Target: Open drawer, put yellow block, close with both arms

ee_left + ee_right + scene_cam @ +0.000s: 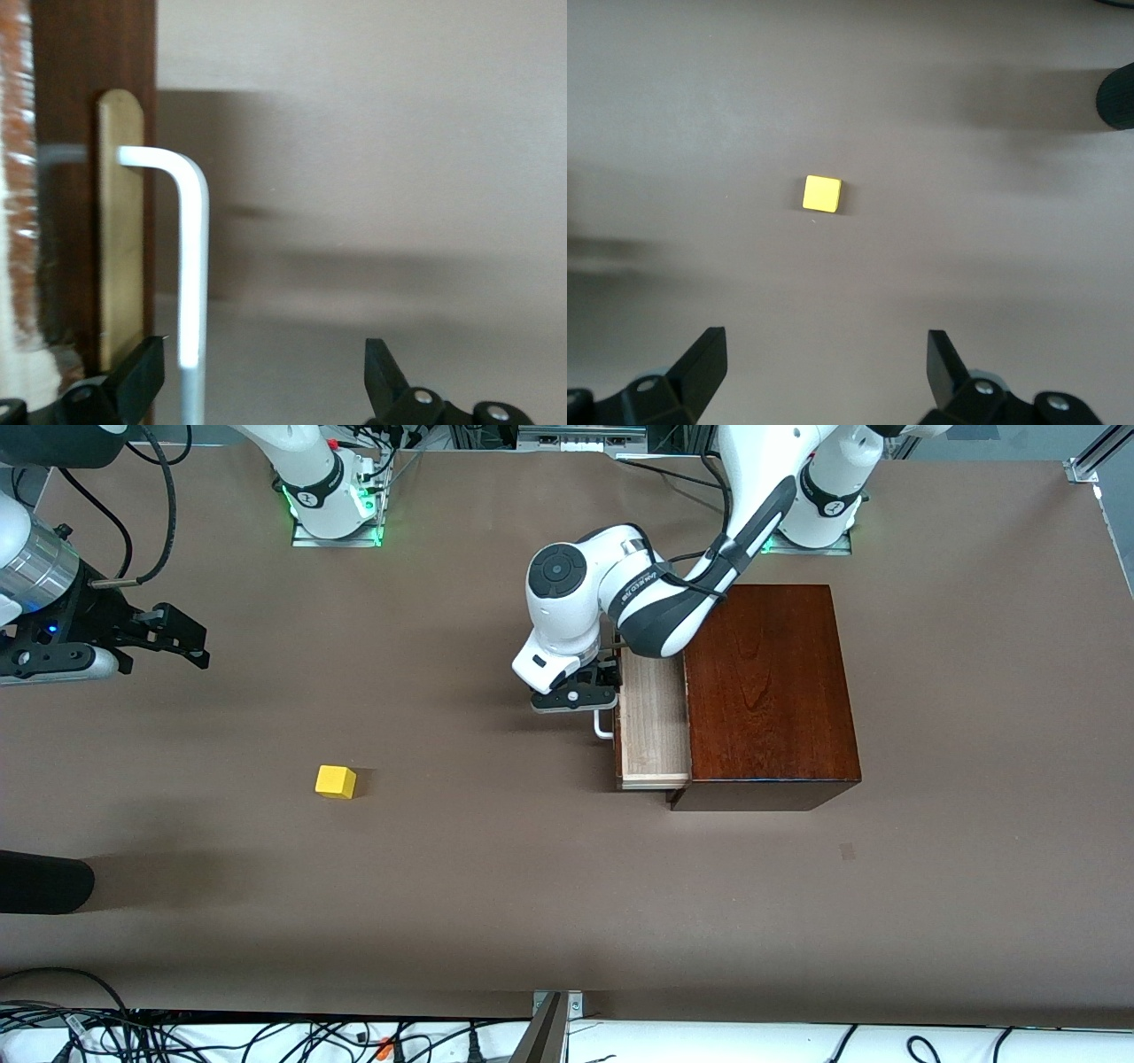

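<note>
Brown table (496,886). Drawer (654,726) part open, left gripper (576,698) spread about handle (190,266). Block (336,781) on table, apart from drawer; right gripper (173,638) spread above. Likely light, rigid; pinched by flat sides.

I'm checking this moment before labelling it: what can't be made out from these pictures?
- Inside of the drawer: the left arm covers part of it in the front view, and the wooden box hides the part not pulled out.
- White handle: smeared in the left wrist view, so contact with the open left gripper is unclear.
- Right gripper, open above the yellow block: its height is not readable.
</note>
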`<state>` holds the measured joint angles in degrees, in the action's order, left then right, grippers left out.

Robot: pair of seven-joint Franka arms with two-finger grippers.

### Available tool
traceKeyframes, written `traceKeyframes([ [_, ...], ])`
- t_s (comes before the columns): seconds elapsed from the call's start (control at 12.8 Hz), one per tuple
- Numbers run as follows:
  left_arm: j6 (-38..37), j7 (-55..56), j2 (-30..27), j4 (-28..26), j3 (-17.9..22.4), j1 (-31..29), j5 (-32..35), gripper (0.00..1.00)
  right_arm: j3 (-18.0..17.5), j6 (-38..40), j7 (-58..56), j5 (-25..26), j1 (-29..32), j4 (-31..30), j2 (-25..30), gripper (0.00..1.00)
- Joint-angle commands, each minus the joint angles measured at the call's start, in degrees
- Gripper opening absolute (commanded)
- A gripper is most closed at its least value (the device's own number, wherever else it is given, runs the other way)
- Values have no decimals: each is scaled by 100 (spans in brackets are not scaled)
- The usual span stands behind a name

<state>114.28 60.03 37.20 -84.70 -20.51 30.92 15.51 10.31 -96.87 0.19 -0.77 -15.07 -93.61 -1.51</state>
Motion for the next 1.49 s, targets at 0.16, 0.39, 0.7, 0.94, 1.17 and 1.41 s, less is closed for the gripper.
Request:
traceKeyframes([
  [0.16,-1835,-691,-168,1042,56,-6,-74,100,-38,116,-54,33,48,115,-42,100],
  [0.39,-2488,-1737,-747,1149,30,-698,-161,100,-29,107,-54,33,48,115,-42,100],
  [0.7,-2858,-3257,-1371,1149,-6,-1779,-503,100,-29,107,-54,33,48,123,-42,100],
  [0.94,-3270,-4181,-1636,1166,-23,-2754,-1213,100,-38,-76,-54,33,39,123,-103,100],
  [1.17,-3815,-4788,-1961,1166,-6,-3389,-1463,100,-55,-481,25,-28,47,115,-278,100],
  [1.41,-3844,-5675,-2425,791,457,-3584,-1480,100,-64,-552,34,77,-5,150,-736,100],
])
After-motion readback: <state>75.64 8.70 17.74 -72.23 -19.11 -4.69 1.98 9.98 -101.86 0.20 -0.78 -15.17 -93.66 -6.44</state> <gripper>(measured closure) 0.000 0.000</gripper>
